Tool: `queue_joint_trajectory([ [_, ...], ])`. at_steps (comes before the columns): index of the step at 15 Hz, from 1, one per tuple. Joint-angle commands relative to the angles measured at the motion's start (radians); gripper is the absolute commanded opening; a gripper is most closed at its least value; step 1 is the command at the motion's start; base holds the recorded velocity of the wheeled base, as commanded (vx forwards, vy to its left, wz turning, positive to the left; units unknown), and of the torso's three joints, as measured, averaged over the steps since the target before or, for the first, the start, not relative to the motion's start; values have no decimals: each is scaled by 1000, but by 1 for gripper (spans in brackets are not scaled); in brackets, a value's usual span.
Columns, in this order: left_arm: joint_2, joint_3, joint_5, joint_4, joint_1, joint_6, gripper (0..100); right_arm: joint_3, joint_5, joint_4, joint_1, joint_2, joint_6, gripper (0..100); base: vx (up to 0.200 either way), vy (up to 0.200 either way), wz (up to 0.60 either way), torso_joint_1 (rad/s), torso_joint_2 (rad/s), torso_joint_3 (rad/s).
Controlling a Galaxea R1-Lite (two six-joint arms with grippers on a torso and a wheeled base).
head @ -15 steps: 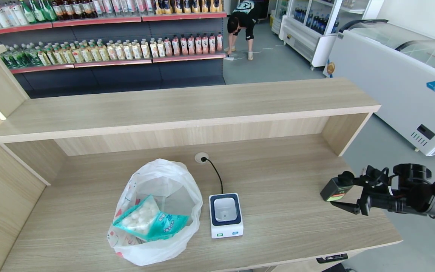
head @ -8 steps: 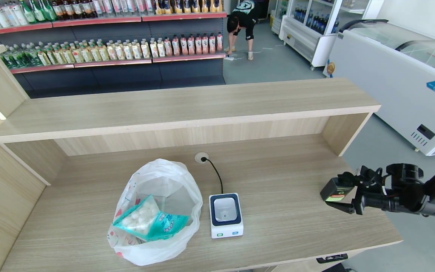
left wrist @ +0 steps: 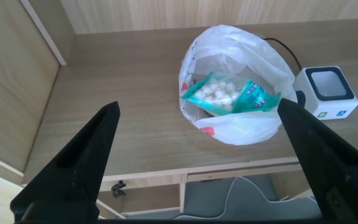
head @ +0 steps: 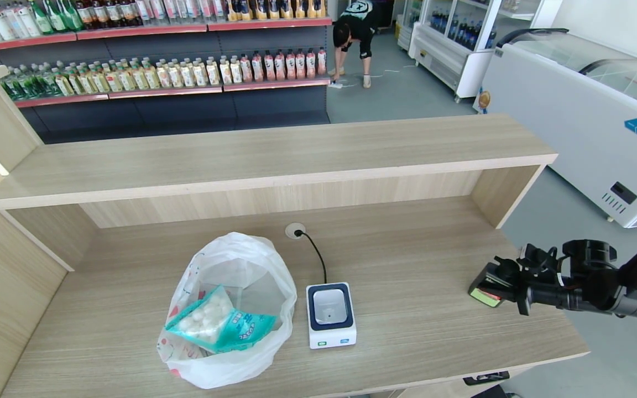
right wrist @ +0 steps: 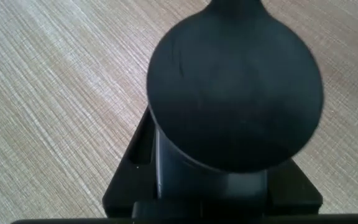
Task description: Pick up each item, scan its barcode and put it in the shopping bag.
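A white plastic shopping bag (head: 241, 265) stands open on the left half of the wooden counter (head: 423, 265), with a teal packet of white balls (head: 213, 323) inside. The white barcode scanner (head: 329, 314) sits just right of the bag (left wrist: 229, 124). Over the counter's right end, my right gripper (head: 491, 283) is shut on a small dark item with a green and red label (head: 484, 292), held low above the wood. That dark item (right wrist: 235, 93) has a rounded black top. My left gripper (left wrist: 197, 109) hangs open above the front left of the counter, well short of the bag.
A black cable runs from the scanner (left wrist: 325, 90) to a round socket (head: 295, 230) at the back. A raised wooden shelf (head: 274, 155) spans the rear, with side panels on both ends. Bare wood lies between the scanner and my right gripper.
My right gripper has rolled and dipped slightly, tipping the dark item down toward the counter. The bag, packet and scanner have not moved.
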State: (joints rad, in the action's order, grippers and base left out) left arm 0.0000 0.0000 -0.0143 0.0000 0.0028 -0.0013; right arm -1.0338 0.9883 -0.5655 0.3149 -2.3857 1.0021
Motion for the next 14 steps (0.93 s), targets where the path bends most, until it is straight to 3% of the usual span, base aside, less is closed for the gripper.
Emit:
queue_joint_trajectory([
  [1,0,0,-1,0,0,0,100,12,-3,-1,1,22,39,0,0,0,0,0,0,0],
  [5,0,0,0,0,0,0,100,144,0,6,49,204,259,0,0,0,0,0,0,0],
  [9,0,0,0,0,0,0,100,288,21,-2,56,551,417,0,0,0,0,0,0,0],
  [10,0,0,-1,0,0,0,100,331,67,-1,56,686,490,0,0,0,0,0,0,0],
  [14,0,0,0,0,0,0,100,400,144,-13,-23,1034,696,0,0,0,0,0,0,0],
])
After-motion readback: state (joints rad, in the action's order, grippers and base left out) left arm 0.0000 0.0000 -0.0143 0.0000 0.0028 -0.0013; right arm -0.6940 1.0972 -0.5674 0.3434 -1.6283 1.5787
